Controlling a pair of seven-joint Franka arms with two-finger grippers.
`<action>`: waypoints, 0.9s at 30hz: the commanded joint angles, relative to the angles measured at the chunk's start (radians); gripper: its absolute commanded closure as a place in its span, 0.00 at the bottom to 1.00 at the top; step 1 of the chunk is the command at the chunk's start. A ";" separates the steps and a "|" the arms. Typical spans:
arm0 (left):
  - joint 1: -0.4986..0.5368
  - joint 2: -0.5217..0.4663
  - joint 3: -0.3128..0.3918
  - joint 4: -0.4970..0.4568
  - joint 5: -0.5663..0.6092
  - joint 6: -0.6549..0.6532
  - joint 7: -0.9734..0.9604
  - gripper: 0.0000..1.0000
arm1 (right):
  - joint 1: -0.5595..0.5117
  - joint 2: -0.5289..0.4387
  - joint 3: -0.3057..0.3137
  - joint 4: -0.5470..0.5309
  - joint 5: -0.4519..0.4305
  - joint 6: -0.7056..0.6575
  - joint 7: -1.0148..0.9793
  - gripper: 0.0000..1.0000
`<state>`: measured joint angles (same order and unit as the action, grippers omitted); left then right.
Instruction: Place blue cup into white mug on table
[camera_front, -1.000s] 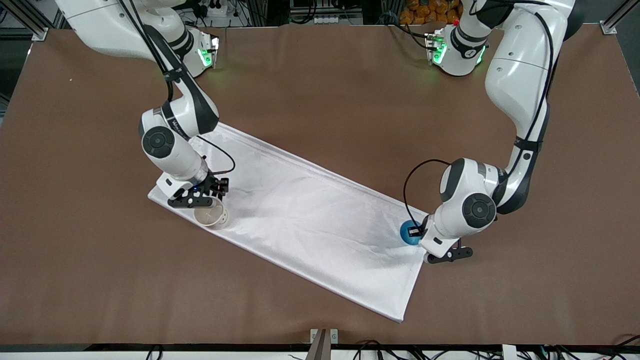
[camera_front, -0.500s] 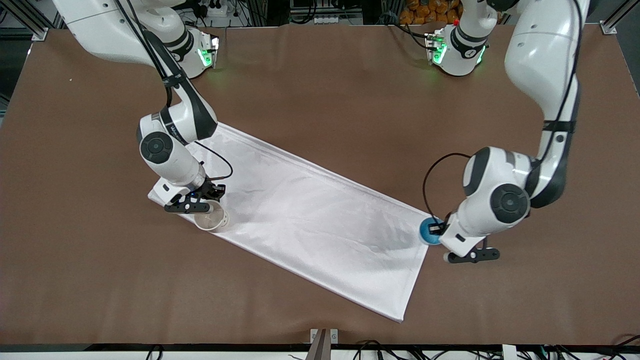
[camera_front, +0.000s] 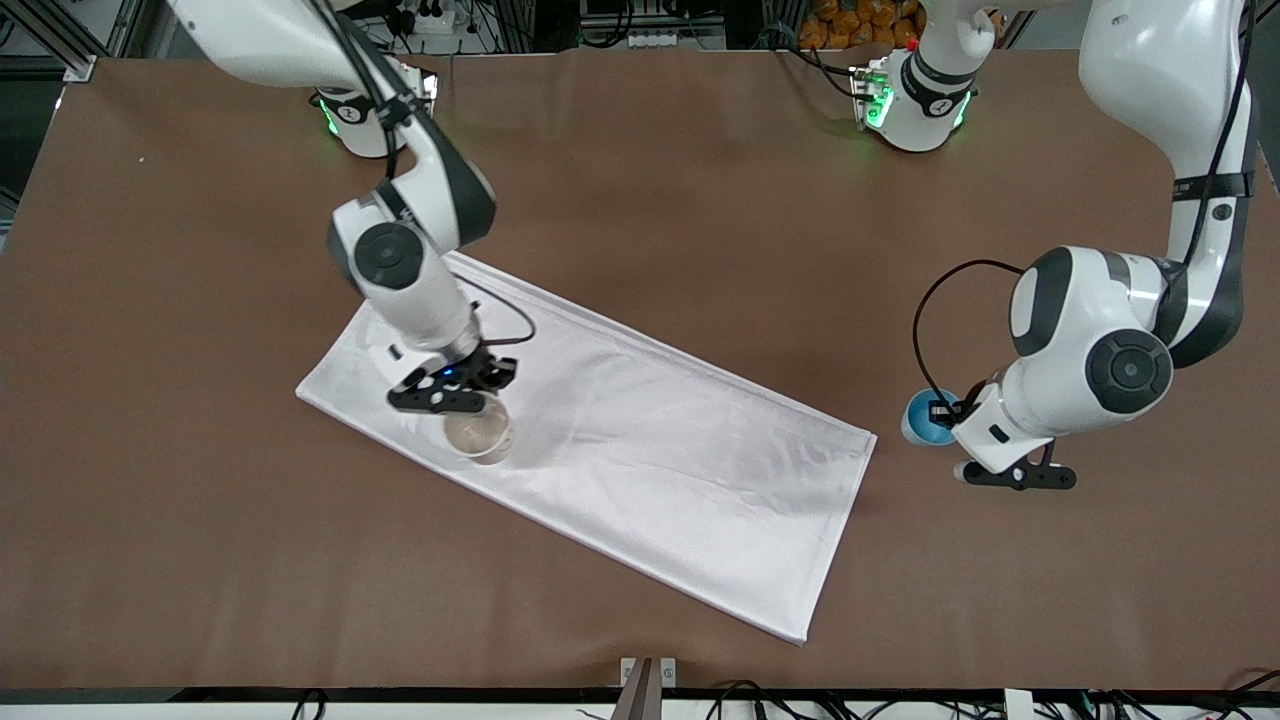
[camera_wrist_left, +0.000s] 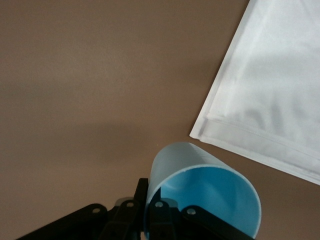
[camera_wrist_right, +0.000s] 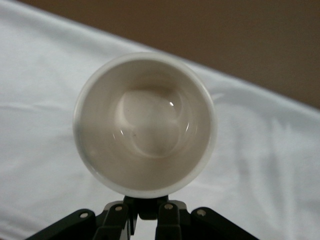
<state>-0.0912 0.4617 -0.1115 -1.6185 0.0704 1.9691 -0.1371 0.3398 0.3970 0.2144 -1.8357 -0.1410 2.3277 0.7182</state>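
Front view, blue cup (camera_front: 922, 418): held up over bare brown table (camera_front: 700, 180) toward the left arm's end, just off the short edge of the white cloth (camera_front: 640, 470)
Blue cup, how it points: in the left wrist view (camera_wrist_left: 200, 192) its open mouth faces the camera and its long axis runs away toward the tabletop, somewhat tilted; the inside is empty
Left gripper (camera_front: 945, 412): clamped on the blue cup at its rim, one finger (camera_wrist_left: 161, 215) inside the wall and the other outside
White mug (camera_front: 480, 434): held over the cloth, toward the right arm's end of the table; it looks lifted off the cloth, though contact cannot be settled from these views
White mug, how it points: mouth up and open, axis close to upright; the right wrist view (camera_wrist_right: 145, 125) looks straight down into a cream, empty inside; no handle is visible
Right gripper (camera_front: 470, 400): closed on the mug at the rim
Key relation: the mug lies from the cup along the length of the cloth, well apart, toward the right arm's end
Nearer arm: each arm already carries its own piece, so neither has to reach for it
Judgement on the coming move: the two must be brought together, cup above mug, with the cup's base turned down and its axis lined up with the mug's
Risk: the cup is only slightly narrower than the mug, so a tilt could catch on the rim
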 joint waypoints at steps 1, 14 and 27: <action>0.015 -0.095 -0.008 -0.133 0.026 0.048 0.016 1.00 | 0.090 0.026 0.033 0.058 -0.012 -0.016 0.154 0.99; 0.010 -0.104 -0.017 -0.152 0.023 0.063 0.020 1.00 | 0.341 0.147 0.034 0.182 -0.015 -0.016 0.317 0.99; 0.018 -0.150 -0.020 -0.162 0.020 0.039 0.024 1.00 | 0.493 0.229 0.033 0.225 -0.081 -0.016 0.486 0.99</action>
<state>-0.0721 0.3562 -0.1209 -1.7400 0.0721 2.0170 -0.1136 0.8017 0.5892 0.2491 -1.6508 -0.1544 2.3274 1.1247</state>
